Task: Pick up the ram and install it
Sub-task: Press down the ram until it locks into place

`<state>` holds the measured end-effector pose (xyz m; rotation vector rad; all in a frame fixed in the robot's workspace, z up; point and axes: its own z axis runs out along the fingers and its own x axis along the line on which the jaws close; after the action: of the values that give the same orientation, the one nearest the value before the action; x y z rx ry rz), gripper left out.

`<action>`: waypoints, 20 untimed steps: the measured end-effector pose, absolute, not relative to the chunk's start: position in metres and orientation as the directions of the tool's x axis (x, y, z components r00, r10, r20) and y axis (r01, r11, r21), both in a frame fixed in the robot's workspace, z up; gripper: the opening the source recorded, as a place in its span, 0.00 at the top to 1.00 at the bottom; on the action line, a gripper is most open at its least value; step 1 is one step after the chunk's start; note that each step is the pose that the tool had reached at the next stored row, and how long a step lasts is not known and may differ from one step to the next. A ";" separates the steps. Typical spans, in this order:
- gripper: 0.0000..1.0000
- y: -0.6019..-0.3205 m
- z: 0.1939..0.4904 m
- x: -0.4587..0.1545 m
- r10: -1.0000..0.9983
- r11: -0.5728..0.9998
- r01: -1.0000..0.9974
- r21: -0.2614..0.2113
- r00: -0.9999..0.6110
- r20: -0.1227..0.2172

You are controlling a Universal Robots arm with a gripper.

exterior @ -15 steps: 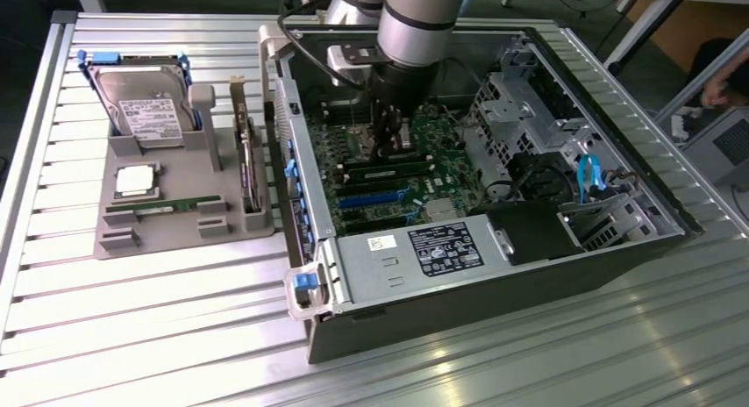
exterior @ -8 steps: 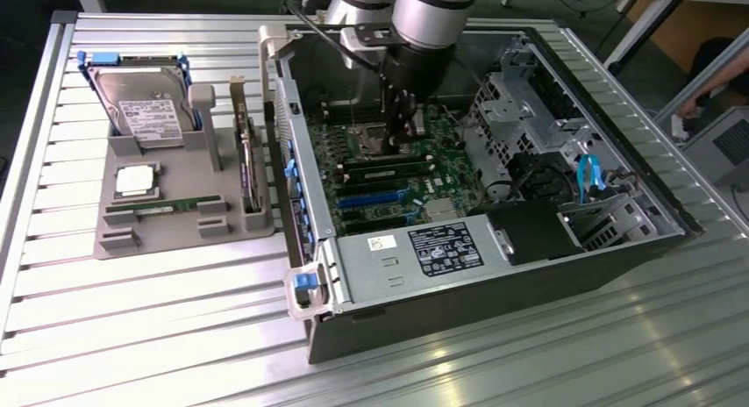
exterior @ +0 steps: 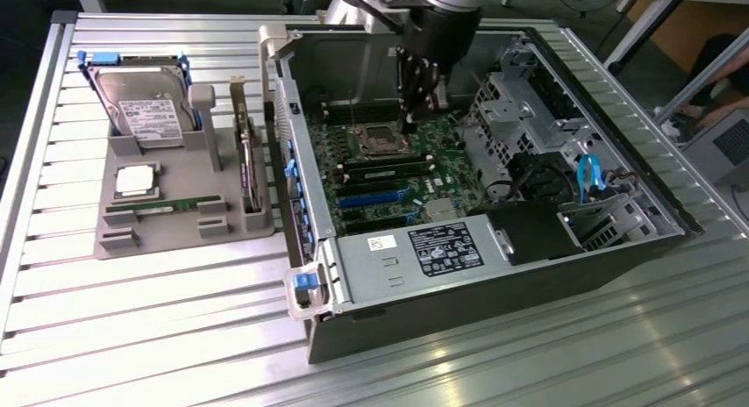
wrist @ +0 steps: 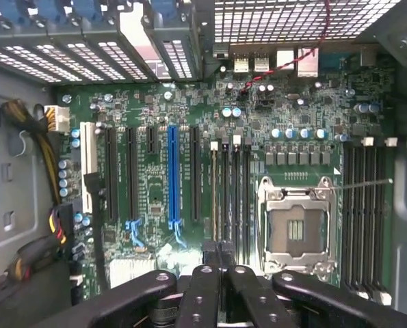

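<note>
Green motherboard (wrist: 189,171) fills the open case (exterior: 609,249) as the gripper (wrist: 220,270), fingers together, hovers over its memory slots (wrist: 230,198); a ram (exterior: 158,207) lies in the grey holder (exterior: 175,240) at the exterior view's left. Descending misaligned risks striking slot latches.

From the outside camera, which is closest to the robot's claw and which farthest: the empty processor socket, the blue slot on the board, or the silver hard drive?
Measured from the gripper, inside the open case:
1. Processor socket, on the motherboard right beside the fingertips.
2. Blue slot, lower on the same board.
3. Silver hard drive, outside the case on the grey holder at the exterior view's left.
</note>
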<state>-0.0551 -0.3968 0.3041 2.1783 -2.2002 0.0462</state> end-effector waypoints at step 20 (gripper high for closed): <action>0.90 -0.393 0.380 -0.013 -0.999 0.010 -1.000 0.017 -0.009 0.053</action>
<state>-0.0132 -0.3931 0.3799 2.1756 -2.1973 0.0393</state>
